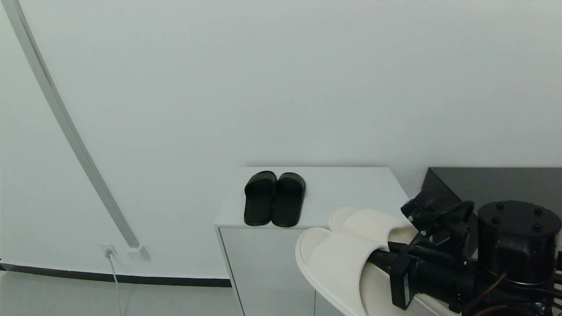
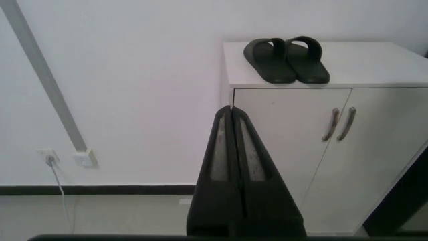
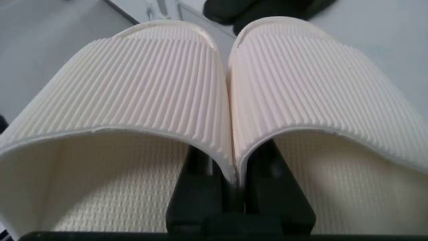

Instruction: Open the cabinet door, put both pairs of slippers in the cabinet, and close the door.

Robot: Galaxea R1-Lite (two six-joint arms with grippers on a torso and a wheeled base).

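Two pairs, doors (image 2: pixel 287 140) shut.

Head view: black slippers (image 1: pixel 274 198) lie on cabinet (image 1: pixel 351 186) top, toes to wall (image 1: pixel 281 87); right gripper (image 1: pixel 381 256) holds white slippers (image 1: pixel 347 259) just in front of cabinet.

Left wrist view: left gripper (image 2: pixel 232 157) empty, fingers (image 2: pixel 221 154) pressed together; door handles (image 2: pixel 338 124) stand upright, ahead and apart from it.

Right wrist view: fingers sit one in each white slipper, pinching inner strap sides btw them.

Free left arm probably suits the handle.

At centre frame one pair (image 1: pixel 274 199) lies on the cabinet (image 1: pixel 351 188); lower right, the other pair (image 1: pixel 342 259) sits in the right gripper (image 1: pixel 381 258).
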